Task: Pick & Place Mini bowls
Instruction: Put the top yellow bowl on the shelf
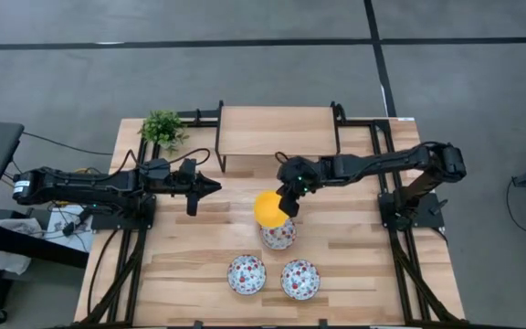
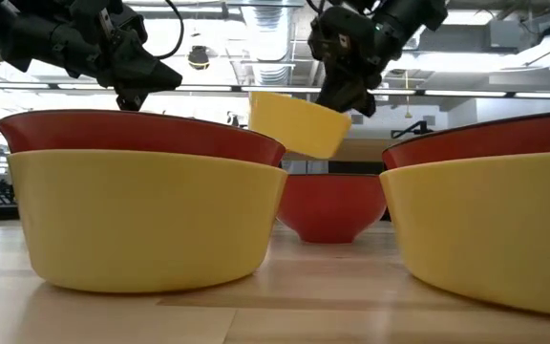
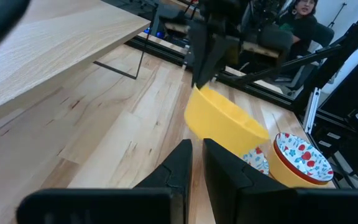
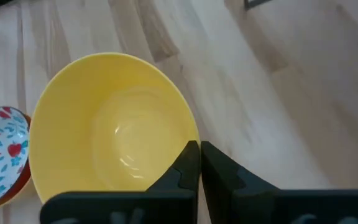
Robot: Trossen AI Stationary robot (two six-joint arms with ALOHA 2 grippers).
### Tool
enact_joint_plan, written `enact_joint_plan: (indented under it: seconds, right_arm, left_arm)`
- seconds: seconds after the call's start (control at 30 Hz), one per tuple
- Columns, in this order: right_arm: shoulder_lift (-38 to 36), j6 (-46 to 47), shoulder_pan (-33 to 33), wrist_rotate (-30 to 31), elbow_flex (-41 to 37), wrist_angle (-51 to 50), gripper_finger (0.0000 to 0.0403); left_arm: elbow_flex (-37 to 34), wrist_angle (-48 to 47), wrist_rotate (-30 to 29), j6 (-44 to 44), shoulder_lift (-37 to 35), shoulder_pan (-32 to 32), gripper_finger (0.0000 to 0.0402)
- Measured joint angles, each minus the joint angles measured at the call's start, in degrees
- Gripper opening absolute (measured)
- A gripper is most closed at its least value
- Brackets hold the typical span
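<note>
My right gripper (image 1: 289, 199) is shut on a plain yellow mini bowl (image 1: 268, 209), which hangs tilted above the table's middle. Right below it stands a floral bowl (image 1: 279, 234), red outside (image 2: 332, 205). Two more floral bowls (image 1: 247, 274) (image 1: 300, 280) sit near the front edge, and in the low view each rests nested in a yellow bowl (image 2: 141, 215) (image 2: 495, 225). My left gripper (image 1: 210, 185) is shut and hovers left of centre, its tips (image 3: 197, 163) pointing at the yellow bowl (image 3: 222, 121). My right gripper pinches the yellow bowl's rim (image 4: 185, 142), one finger on the inner side and one on the outer. The fingers come down from above, slanting from the table's far right. The bowl is lifted clear and hangs tilted below them (image 2: 299, 122).
A low wooden shelf on a dark frame (image 1: 277, 131) stands at the table's far side, with a small green potted plant (image 1: 163, 128) at the far left corner. Bare wood lies left of the bowls. A person sits beyond the table (image 3: 303, 7).
</note>
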Motion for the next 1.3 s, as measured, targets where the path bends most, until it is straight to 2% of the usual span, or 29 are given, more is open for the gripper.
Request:
enact_joint_plan:
  seconds: [0.3,0.73,1.3]
  right_arm:
    - [0.00,-3.98,-3.40,-0.15,6.39,-4.68,0.0001]
    - [-0.04,-11.85,-6.50,-0.17,14.32,-6.25,0.0001]
    - [-0.02,-15.17,-15.61,-1.15,21.64,-6.11,0.0000]
  left_arm:
    - [0.00,0.00,0.00,0.00,0.00,-0.01,0.0038]
    - [0.02,0.24,0.02,-0.39,0.00,0.01,0.0038]
    - [0.05,2.40,0.02,-0.37,0.00,-0.01,0.0038]
